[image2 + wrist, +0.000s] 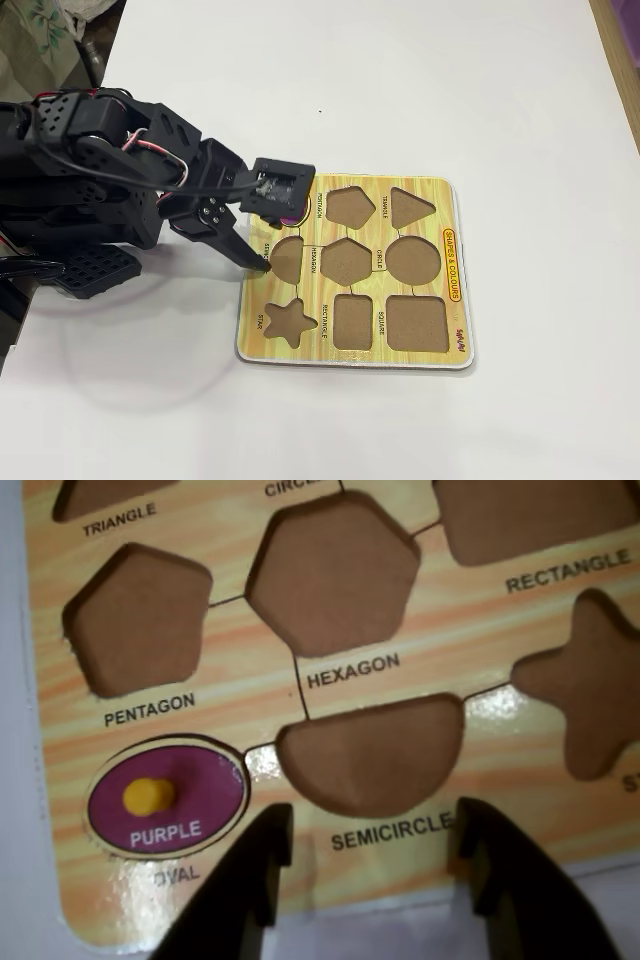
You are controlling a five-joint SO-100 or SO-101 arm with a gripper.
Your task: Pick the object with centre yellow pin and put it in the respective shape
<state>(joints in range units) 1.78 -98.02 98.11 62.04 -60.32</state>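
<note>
Wrist view, left to right: purple oval piece [167,797] with yellow pin [147,796] seated in the OVAL slot of the puzzle board [470,640] on the white bench [400,90]; empty semicircle recess [370,755]; fingers [375,845] part open, holding nothing, over the board's near edge.

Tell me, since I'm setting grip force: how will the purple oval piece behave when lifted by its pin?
The purple oval piece looks flat and stiff, probably light. Its small rounded yellow pin may slip between the fingers. Sitting flush in the board, it could bind if pulled crooked.
</note>
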